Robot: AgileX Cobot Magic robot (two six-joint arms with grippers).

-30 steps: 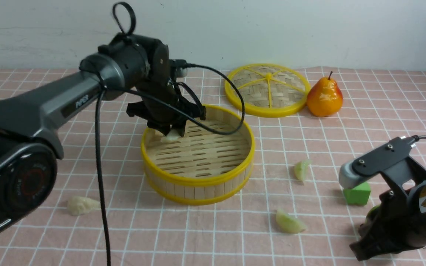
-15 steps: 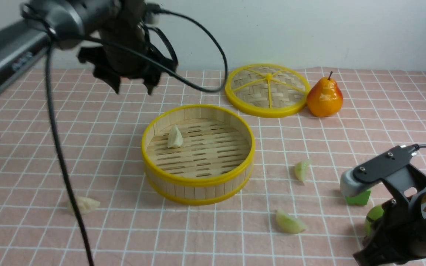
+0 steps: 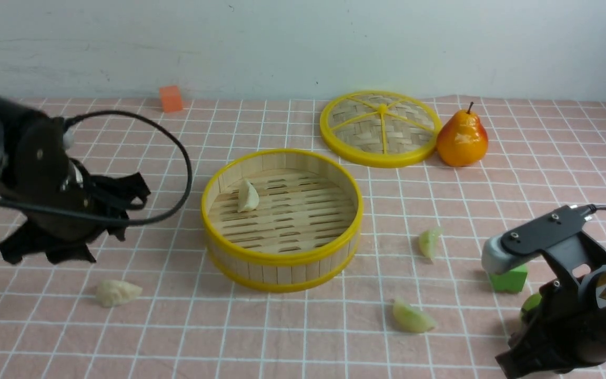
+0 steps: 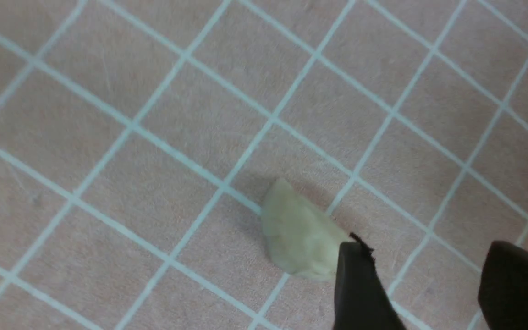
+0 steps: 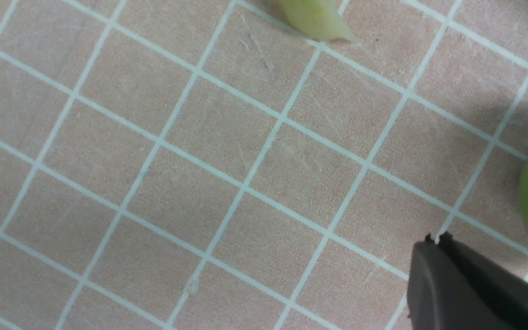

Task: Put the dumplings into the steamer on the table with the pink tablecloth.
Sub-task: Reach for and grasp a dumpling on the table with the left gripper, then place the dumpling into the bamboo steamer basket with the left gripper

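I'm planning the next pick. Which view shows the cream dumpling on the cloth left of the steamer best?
Left wrist view: the cream dumpling is large, one tip behind the left gripper. Front view shows it whole but small. Right wrist view does not show it.

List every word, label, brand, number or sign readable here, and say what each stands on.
Yellow warning sticker on the right arm: a dark triangle sign; any print is too small to read.
No other readable words, brands or numbers: none on the steamer, lid, pear or pink tablecloth.
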